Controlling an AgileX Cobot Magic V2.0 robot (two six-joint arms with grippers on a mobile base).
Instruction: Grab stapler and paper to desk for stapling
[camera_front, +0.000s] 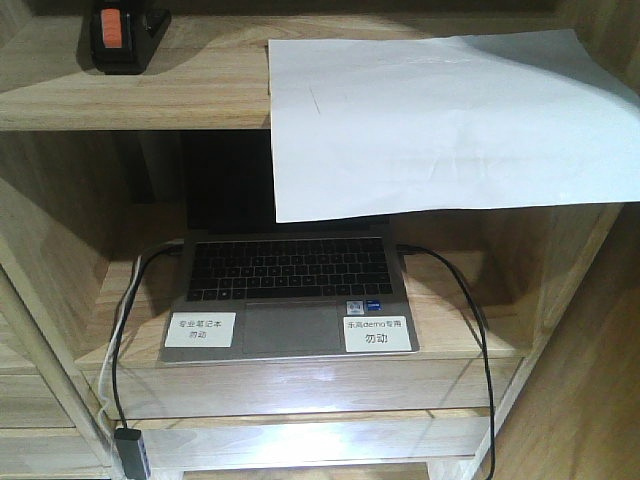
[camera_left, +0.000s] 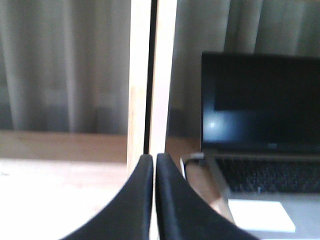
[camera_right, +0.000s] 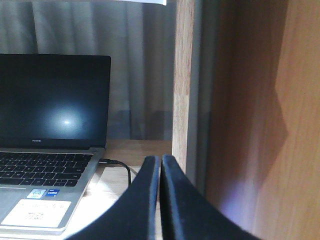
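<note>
The black stapler (camera_front: 122, 38), with its orange tab facing me, stands on the upper shelf at the far left. The white paper (camera_front: 440, 125) lies on the same shelf to the right, its front half hanging over the edge. Neither gripper shows in the front view. My left gripper (camera_left: 154, 157) is shut on nothing and points at a shelf post (camera_left: 145, 75). My right gripper (camera_right: 160, 159) is also shut and empty, low beside the right post (camera_right: 184, 85). Left of the left post lies the next bay's pale shelf board, its back part in shade.
An open laptop (camera_front: 295, 290) with two white labels sits on the lower shelf under the paper. Black cables (camera_front: 470, 310) run from both its sides down over the shelf front. The side wall (camera_right: 260, 110) of the shelf unit stands close on the right.
</note>
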